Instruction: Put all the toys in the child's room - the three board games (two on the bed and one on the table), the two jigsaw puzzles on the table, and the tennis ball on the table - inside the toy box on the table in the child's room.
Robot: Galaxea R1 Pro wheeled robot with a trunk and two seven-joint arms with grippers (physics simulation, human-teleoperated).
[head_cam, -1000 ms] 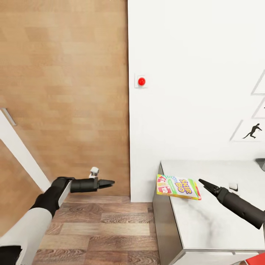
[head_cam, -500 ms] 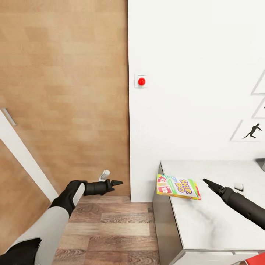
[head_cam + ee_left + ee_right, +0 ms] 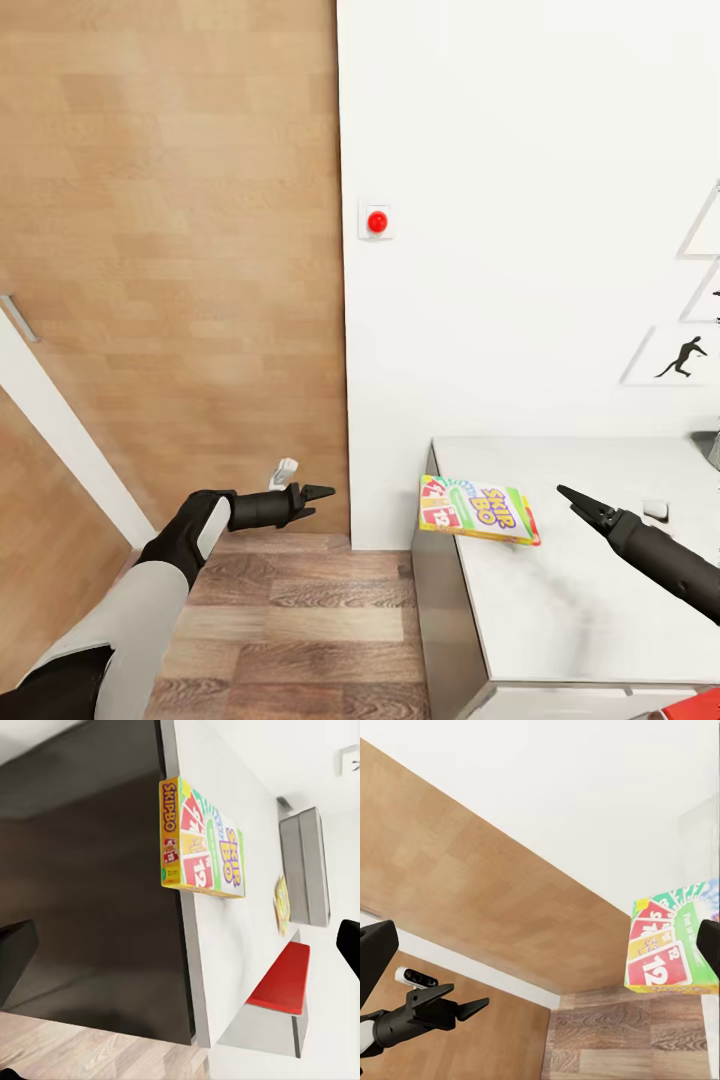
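The Skip-Bo board game (image 3: 478, 509) lies flat on the left end of the white table (image 3: 560, 610), its corner over the edge; the left wrist view has it too (image 3: 199, 840). My right gripper (image 3: 572, 497) hovers over the tabletop just right of the box, open and empty. My left gripper (image 3: 318, 491) hangs over the wood floor left of the table, open and empty, also in the right wrist view (image 3: 472, 1007). The grey toy box (image 3: 304, 866) stands farther along the table; a sliver of it (image 3: 709, 447) shows at the head view's right edge.
A brown wooden door (image 3: 170, 250) fills the left side. A red button (image 3: 377, 222) and a baseball-player picture (image 3: 685, 356) are on the white wall. A red seat (image 3: 283, 979) stands by the table's front. A small flat yellowish thing (image 3: 281, 904) lies beside the toy box.
My left arm has edged slightly right toward the table. My right gripper has drawn back slightly from the Skip-Bo box, which stays put. The head view has shifted a little.
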